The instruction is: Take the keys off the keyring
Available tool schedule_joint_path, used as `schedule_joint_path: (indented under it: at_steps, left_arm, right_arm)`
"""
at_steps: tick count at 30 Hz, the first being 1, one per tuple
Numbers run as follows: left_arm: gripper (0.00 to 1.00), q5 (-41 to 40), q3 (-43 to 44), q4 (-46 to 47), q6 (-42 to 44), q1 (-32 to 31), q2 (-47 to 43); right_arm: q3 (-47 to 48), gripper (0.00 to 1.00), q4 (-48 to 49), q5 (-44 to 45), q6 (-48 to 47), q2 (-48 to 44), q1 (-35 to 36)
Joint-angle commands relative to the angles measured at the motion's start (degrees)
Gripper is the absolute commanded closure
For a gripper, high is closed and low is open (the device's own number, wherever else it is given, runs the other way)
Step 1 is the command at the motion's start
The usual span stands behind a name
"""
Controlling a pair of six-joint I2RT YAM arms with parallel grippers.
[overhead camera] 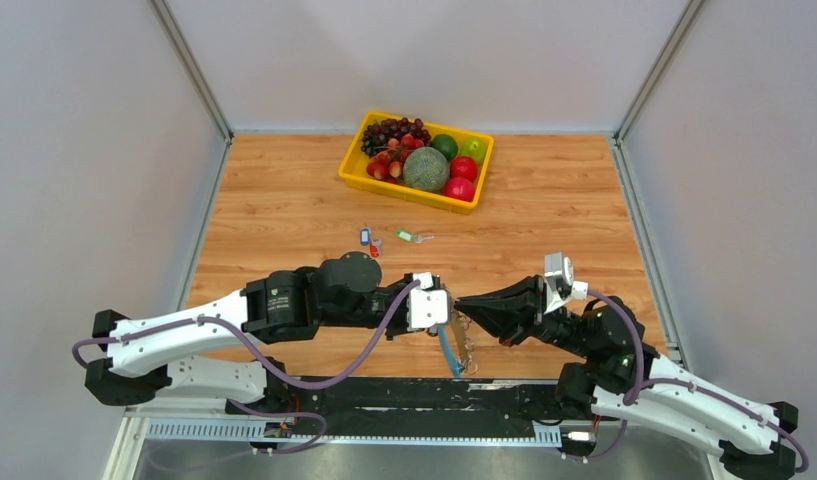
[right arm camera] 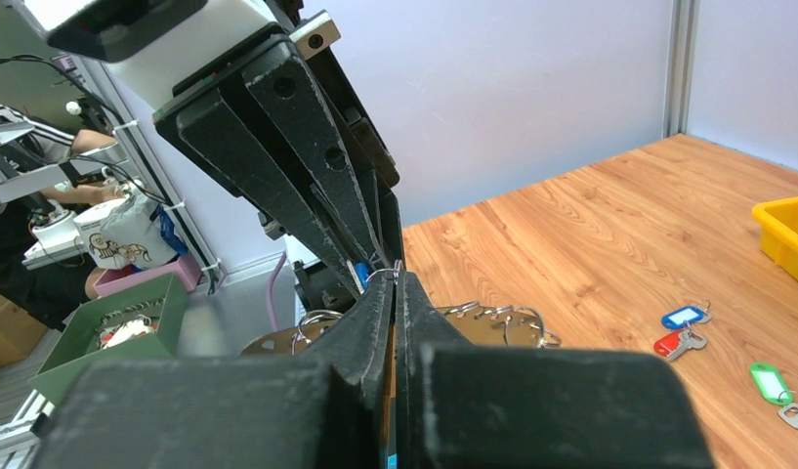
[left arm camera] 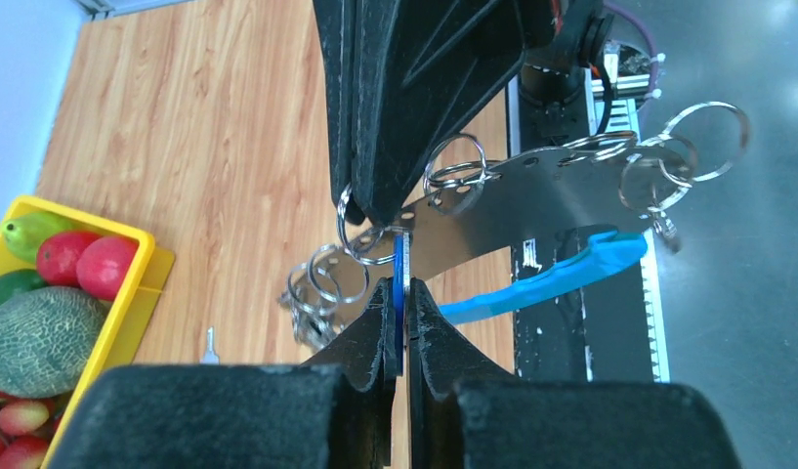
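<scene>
The keyring [overhead camera: 465, 352] hangs between my two grippers near the table's front edge. It is a grey metal arc [left arm camera: 541, 191] with a blue section [left arm camera: 561, 283] and several small split rings. My left gripper [left arm camera: 399, 285] is shut on a blue key [left arm camera: 399, 259] that is still on a ring. My right gripper [right arm camera: 396, 277] is shut on a small split ring of the keyring. Its fingers [left arm camera: 404, 88] reach in from the right and meet my left gripper [overhead camera: 448, 310] tip to tip. My right gripper [overhead camera: 462, 305] shows from above too. Loose blue [overhead camera: 364, 237], red [overhead camera: 374, 247] and green [overhead camera: 405, 237] keys lie on the table.
A yellow fruit tray [overhead camera: 356, 178] stands at the back centre. Its corner also shows in the left wrist view [left arm camera: 131, 293]. The loose keys lie right of my right gripper in the right wrist view [right arm camera: 683, 317]. The black base rail [overhead camera: 384, 395] runs under the hanging keyring.
</scene>
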Motion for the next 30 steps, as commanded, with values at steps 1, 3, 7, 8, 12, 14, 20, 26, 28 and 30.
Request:
schedule_joint_path:
  at_steps: [1,3,7,8,12,14,20,26,28,30]
  left_arm:
    - [0.93,-2.1,-1.8,2.5,-1.1,-0.2,-2.0]
    - [0.99,-2.0,-2.4,2.8,-1.3,-0.2,-3.1]
    - [1.0,-3.7,-3.0,2.9,-2.0,-0.2,-4.6]
    - [1.0,-4.2,-3.0,2.9,-2.0,-0.2,-5.0]
    - [1.0,-6.6,-2.8,2.8,-2.1,-0.2,-6.2]
    - [1.0,-8.0,-2.4,2.4,-2.2,-0.2,-6.3]
    - [1.0,-11.9,0.5,-0.8,-4.7,-0.2,-3.5]
    - [1.0,-14.6,5.2,-5.9,-8.1,-0.2,2.3]
    - [1.0,-14.5,5.6,-6.1,-8.0,-0.2,3.1]
    - [1.0,-13.5,5.3,-5.8,-7.4,-0.2,3.3]
  right_arm:
    - [0.7,1.0,3.0,1.0,0.8,-1.7,-0.1]
    - [0.5,1.0,2.5,1.2,0.9,-2.1,-0.1]
    - [0.3,1.0,1.7,1.1,1.1,-2.4,0.0]
    - [0.4,1.0,1.3,0.9,1.2,-2.2,0.0]
    - [-0.2,0.58,-0.7,0.6,2.2,-1.0,-0.1]
    - [-0.7,0.42,-1.1,0.8,3.1,-0.8,0.0]
    - [-1.3,0.35,-2.6,0.7,4.8,-2.0,-0.1]
    - [0.5,0.32,-8.3,3.9,6.2,0.6,-0.1]
    - [0.7,0.33,-9.0,4.5,5.7,0.5,-0.1]
    - [0.8,0.34,-10.0,5.3,4.9,-0.2,-0.1]
